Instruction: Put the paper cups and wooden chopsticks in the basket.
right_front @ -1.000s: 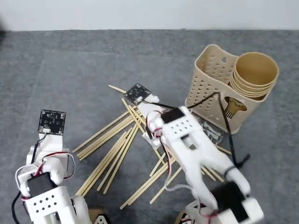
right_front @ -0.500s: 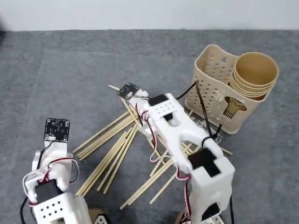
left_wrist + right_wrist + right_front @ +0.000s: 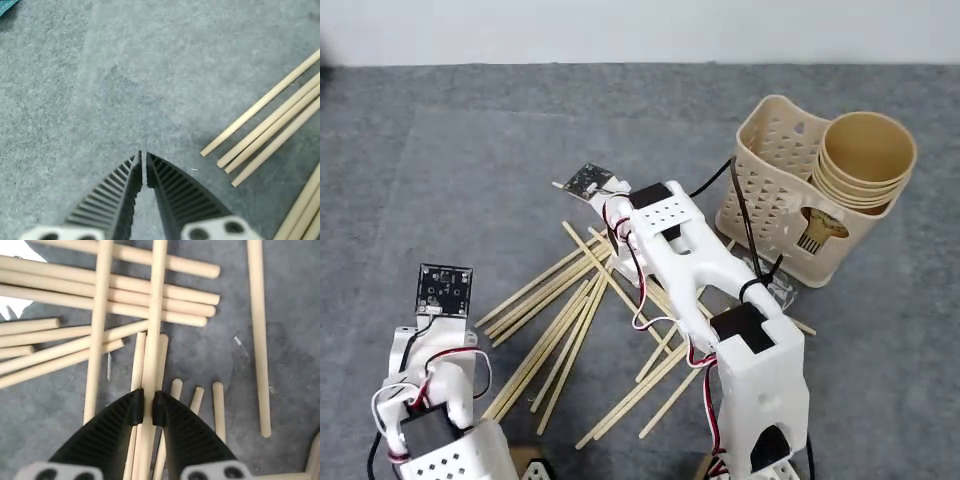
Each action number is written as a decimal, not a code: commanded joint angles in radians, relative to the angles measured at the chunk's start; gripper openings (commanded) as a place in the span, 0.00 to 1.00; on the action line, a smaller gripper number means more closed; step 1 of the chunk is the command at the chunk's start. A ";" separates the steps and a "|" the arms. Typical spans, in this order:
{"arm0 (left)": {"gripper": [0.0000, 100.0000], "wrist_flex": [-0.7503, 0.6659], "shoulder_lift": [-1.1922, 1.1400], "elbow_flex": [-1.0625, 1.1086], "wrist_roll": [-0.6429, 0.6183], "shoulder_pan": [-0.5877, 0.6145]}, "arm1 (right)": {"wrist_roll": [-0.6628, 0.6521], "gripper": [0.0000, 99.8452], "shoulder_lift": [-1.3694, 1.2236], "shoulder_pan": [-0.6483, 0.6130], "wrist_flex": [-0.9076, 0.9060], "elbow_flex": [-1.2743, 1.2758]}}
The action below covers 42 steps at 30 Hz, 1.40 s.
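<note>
Grey mat carries chopsticks (scattered) and basket.

White arms carry red-black cables and black ribbed pincers.

The bench is covered with a grey, felt-like cloth with a short, mottled nap. The cloth reaches every edge of the high view except the far one. There a plain white wall shows as a narrow band and meets the cloth in a straight line. The middle stretch of the cloth is slightly paler than the strip along the left side, with a faint slanting boundary between them. A small dark shape sits at the far left edge where the wall meets the cloth; what it is cannot be told. In the left wrist view a teal corner lies at the cloth's edge. The light is soft and even, and shadows are short and pale.
</note>
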State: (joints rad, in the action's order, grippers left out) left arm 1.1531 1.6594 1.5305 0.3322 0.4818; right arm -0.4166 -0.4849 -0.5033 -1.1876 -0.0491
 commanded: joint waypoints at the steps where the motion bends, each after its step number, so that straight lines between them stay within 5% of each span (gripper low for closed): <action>1: 0.02 0.005 0.043 0.005 0.012 0.005 | -0.038 0.01 -0.002 -0.008 -0.044 -0.044; 16: 0.02 0.005 0.049 0.008 0.012 0.005 | -0.031 0.01 -0.001 -0.010 -0.610 -0.684; 28: 0.02 0.005 0.049 0.008 0.014 0.005 | 0.077 0.01 0.297 0.107 -0.578 -0.953; 37: 0.02 0.005 0.049 0.010 0.014 0.005 | 0.080 0.01 0.429 0.269 -0.358 -0.994; 42: 0.02 0.005 0.049 0.010 0.014 0.005 | 0.242 0.01 0.504 0.349 -0.344 -0.994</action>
State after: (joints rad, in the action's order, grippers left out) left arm 1.1561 1.6962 1.5489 0.3383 0.4818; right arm -0.2601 -0.0660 -0.1979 -1.5420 -0.9958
